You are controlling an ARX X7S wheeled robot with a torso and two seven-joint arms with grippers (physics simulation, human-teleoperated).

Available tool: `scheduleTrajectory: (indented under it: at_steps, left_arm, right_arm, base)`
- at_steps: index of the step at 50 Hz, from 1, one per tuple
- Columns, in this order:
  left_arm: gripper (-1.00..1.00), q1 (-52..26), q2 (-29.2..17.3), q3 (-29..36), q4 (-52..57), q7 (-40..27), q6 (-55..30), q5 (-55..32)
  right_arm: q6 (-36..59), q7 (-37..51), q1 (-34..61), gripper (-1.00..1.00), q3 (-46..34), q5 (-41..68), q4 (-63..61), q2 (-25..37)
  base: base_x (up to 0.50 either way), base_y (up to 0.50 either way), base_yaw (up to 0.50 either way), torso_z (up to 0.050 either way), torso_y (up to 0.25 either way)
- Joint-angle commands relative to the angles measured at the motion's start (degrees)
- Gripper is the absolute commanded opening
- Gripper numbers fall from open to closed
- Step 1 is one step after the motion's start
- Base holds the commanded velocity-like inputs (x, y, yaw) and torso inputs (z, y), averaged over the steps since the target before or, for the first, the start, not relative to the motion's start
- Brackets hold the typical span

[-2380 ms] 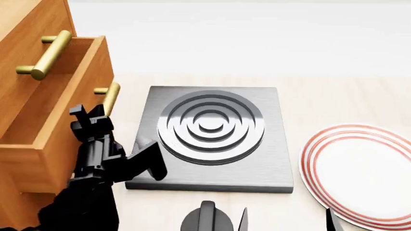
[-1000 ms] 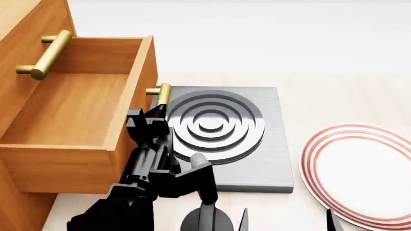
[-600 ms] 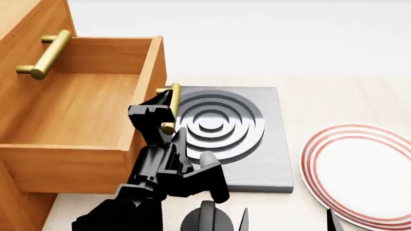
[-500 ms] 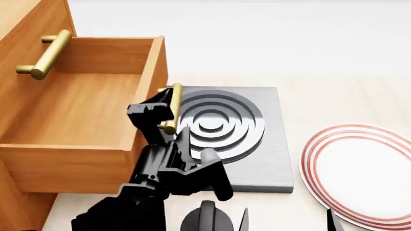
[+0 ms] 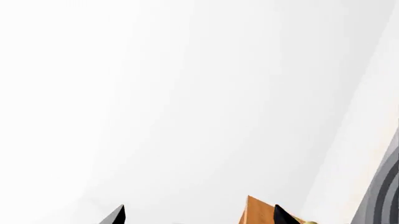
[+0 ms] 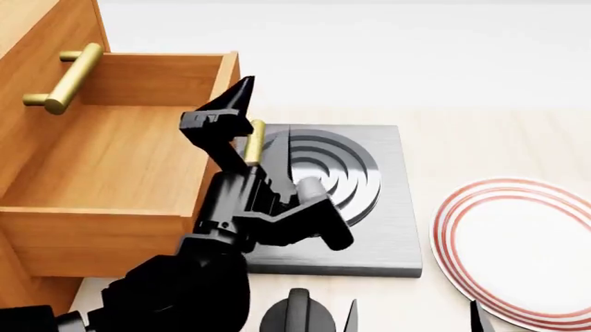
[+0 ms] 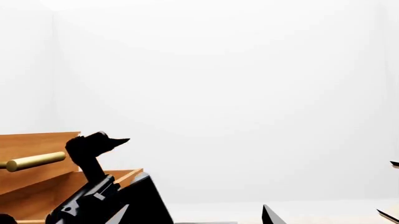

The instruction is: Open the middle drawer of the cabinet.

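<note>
The cabinet (image 6: 37, 41) stands at the left in the head view. Its middle drawer (image 6: 111, 166) is pulled far out, with its bare inside showing. The drawer's brass handle (image 6: 255, 142) is free on the drawer front. My left gripper (image 6: 261, 114) is open, tilted up just above and beside that handle, and holds nothing. In the left wrist view the left gripper (image 5: 199, 218) has its fingertips wide apart, with a corner of the drawer (image 5: 255, 213) between them. My right gripper (image 6: 411, 317) is open and empty at the bottom edge. The top drawer's handle (image 6: 65, 76) is untouched.
A grey square burner plate with raised rings (image 6: 369, 207) lies right of the drawer. A white plate with red rings (image 6: 517, 249) lies at the right. A black knob (image 6: 295, 315) sits at the bottom. My left arm (image 7: 100, 191) shows in the right wrist view's lower left.
The middle drawer slid out farther while my left gripper held its handle. The left gripper has since let go, opened and lifted above the handle. The right arm has not moved.
</note>
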Motion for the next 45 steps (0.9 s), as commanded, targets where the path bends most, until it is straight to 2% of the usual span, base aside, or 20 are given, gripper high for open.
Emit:
scheduleTrajectory:
  at_steps: [1, 7, 9, 15, 18, 19, 27, 34, 45]
  left_arm:
    - [1.00, -2.9, 0.1, -0.8, -0.4, -2.6, 2.6, -3.9]
    - [1.00, -6.2, 0.1, -3.8, -2.5, -1.7, 7.9, -12.7]
    - [1.00, -6.7, -0.1, -6.4, -3.0, 0.5, 9.0, -16.1]
    - [1.00, -9.0, -2.5, -12.5, 2.2, 4.5, 5.6, -24.3]
    - [1.00, -10.4, -3.6, -15.0, 4.9, 8.0, 0.7, -30.0]
    - [1.00, -10.8, -4.5, -18.2, 6.5, 9.4, -1.4, -34.5]
    - [1.00, -12.3, -7.1, -29.9, 7.0, 13.9, -8.2, -50.5]
    - [1.00, -13.1, -6.8, -32.0, 2.4, 16.9, -10.7, -54.4]
    - [1.00, -15.7, -7.4, -33.5, 1.3, 16.6, -13.9, -57.0]
  right_arm:
    - [-0.2, 0.2, 0.0, 1.00, -0.1, 0.0, 0.1, 0.2]
    - [-0.3, 0.2, 0.0, 1.00, -0.1, 0.1, 0.2, 0.3]
    - [-0.3, 0.3, 0.1, 1.00, -0.1, 0.1, 0.3, 0.3]
    - [-0.2, 0.4, 0.2, 1.00, -0.3, 0.0, 0.2, 0.3]
    - [-0.2, 0.5, 0.2, 1.00, -0.2, 0.1, 0.2, 0.4]
    - [-0.4, 0.5, 0.1, 1.00, -0.1, 0.2, 0.2, 0.5]
    - [-0.1, 0.8, 0.1, 1.00, -0.3, 0.1, 0.0, 0.6]
    - [-0.2, 0.9, 0.1, 1.00, -0.2, 0.3, 0.0, 0.7]
    - [-0.4, 1.1, 0.1, 1.00, -0.1, 0.7, 0.2, 0.9]
  base:
    - [0.00, 0.00, 0.00, 0.000, 0.000]
    - [0.00, 0.00, 0.00, 0.000, 0.000]
    - [0.00, 0.00, 0.00, 0.000, 0.000]
    - [0.00, 0.00, 0.00, 0.000, 0.000]
    - [0.00, 0.00, 0.00, 0.000, 0.000]
    - [0.00, 0.00, 0.00, 0.000, 0.000]
    - [0.00, 0.00, 0.00, 0.000, 0.000]
    - [0.00, 0.00, 0.00, 0.000, 0.000]
    - [0.00, 0.00, 0.00, 0.000, 0.000]
